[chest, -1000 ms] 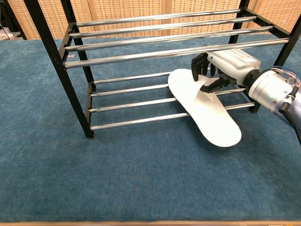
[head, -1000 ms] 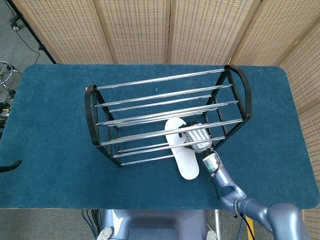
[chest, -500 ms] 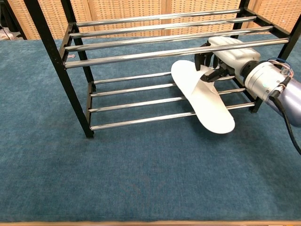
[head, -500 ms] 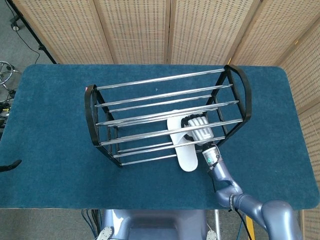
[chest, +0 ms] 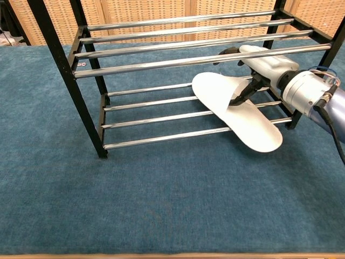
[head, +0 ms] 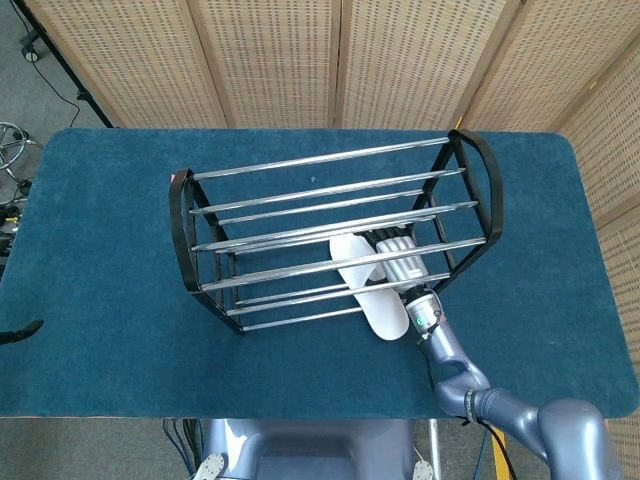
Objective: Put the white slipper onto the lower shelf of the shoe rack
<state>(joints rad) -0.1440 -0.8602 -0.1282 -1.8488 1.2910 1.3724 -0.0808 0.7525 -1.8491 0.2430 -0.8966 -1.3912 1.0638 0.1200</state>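
Observation:
The white slipper (chest: 237, 116) lies slanted across the lower shelf (chest: 156, 116) of the black shoe rack (head: 182, 235). Its toe end is in between the rack's two levels, and its heel (chest: 264, 139) sticks out past the front bar. My right hand (chest: 267, 66) reaches in under the upper bars from the right and holds the slipper by its strap, thumb against the strap's edge and fingers (chest: 229, 52) stretched above it. From the head view the slipper (head: 372, 300) and right hand (head: 397, 262) show through the chrome bars. My left hand is out of sight but for a fingertip.
The rack stands mid-table on the blue cloth (head: 100, 300), with its upper shelf bars (chest: 188, 59) just above my hand. Wicker screens (head: 300, 60) close off the back. A small dark sliver (head: 20, 331) pokes in at the left edge; it is a fingertip of my left hand.
My right hand has pushed the slipper deeper under the upper bars, and the heel has swung right. The fingers, curled earlier, now stretch out above the strap.

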